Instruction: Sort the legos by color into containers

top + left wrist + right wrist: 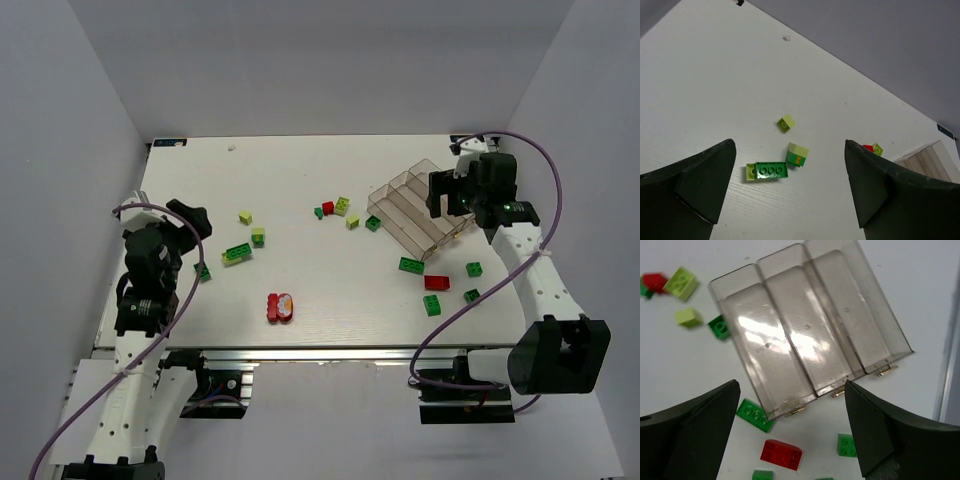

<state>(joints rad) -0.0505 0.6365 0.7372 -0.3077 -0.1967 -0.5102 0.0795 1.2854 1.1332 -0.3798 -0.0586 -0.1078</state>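
The clear organiser tray (408,208) lies at the right of the table, and its three compartments (805,335) look empty. Loose bricks are scattered around. A long green brick (771,170) on a pale yellow-green one and a green and yellow-green stack (797,154) lie under my left gripper (790,190). That gripper is open and empty above the table's left side (190,214). My right gripper (790,435) is open and empty, hovering over the tray's near right end (445,196). Below it lie a green brick (756,415), a red brick (781,454) and another green one (846,445).
A red brick cluster (279,307) lies near the front middle. Small red, green and yellow-green bricks (335,208) sit left of the tray. More green bricks (472,282) lie by the right arm. Grey walls enclose the table on three sides.
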